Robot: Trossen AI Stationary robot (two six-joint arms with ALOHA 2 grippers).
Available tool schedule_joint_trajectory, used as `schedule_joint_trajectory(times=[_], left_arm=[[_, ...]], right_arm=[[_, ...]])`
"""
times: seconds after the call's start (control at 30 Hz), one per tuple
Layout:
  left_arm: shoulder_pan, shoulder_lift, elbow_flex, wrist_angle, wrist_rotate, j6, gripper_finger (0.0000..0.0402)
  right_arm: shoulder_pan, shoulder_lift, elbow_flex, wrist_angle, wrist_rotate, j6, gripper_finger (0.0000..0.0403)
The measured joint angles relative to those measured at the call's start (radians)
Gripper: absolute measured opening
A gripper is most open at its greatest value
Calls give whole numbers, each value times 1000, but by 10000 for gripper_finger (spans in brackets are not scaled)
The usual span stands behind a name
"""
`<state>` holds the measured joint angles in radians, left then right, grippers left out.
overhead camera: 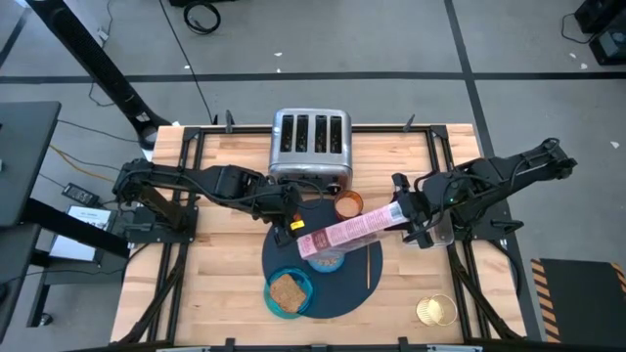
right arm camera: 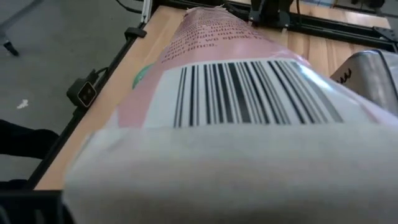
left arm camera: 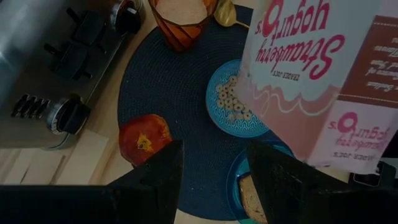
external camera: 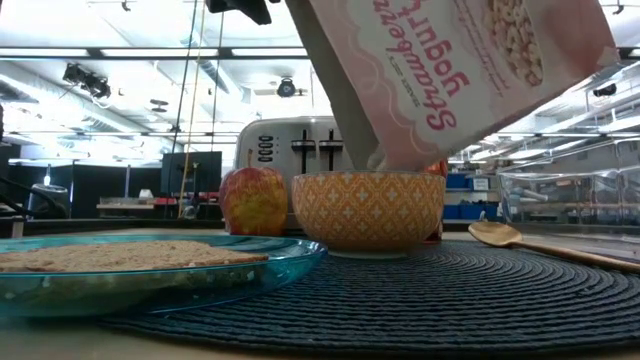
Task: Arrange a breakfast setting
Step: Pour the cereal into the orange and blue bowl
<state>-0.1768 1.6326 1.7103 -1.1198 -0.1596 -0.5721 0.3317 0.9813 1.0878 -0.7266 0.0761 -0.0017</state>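
Gripping the tilted cereal box [overhead camera: 347,233], the right end effector [overhead camera: 411,217] holds it over the bowl [left arm camera: 239,106] — cereal rings inside.

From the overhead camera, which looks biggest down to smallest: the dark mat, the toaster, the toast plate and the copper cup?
1. Mat, though partly covered.
2. Toaster, clearly smaller in footprint than the mat.
3. Plate with toast.
4. Cup, smallest.
The toaster stands taller, so nearer the camera, but the order looks safe.

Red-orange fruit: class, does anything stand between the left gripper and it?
Nothing visible. The open left gripper hovers above the red-orange fruit on the mat; the cereal box in the right gripper tilts over the bowl, off to one side.
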Motion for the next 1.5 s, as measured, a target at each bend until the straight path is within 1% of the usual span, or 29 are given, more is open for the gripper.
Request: schedule_joint_trajectory(times=[0.37,0.43,0.93,1.0,1.1,1.17,1.23,1.5], left_arm=[[0,0,0,0,0,-1,183],[0,0,0,0,0,-1,183],[0,0,0,0,0,-2,183],[0,0,0,0,0,-2,183],[0,0,0,0,0,-2,183],[0,0,0,0,0,-2,183],[0,0,0,0,0,-2,183],[0,0,0,0,0,-3,183]], right_arm=[[3,0,-1,-8,12,10,178],[4,0,-1,17,3,10,178],[6,0,-1,-1,41,13,178],[6,0,-1,13,20,17,178],[7,0,-1,-1,37,15,178],[6,-1,-1,18,17,18,178],[6,-3,-1,9,32,10,178],[6,-3,-1,1,36,12,178]])
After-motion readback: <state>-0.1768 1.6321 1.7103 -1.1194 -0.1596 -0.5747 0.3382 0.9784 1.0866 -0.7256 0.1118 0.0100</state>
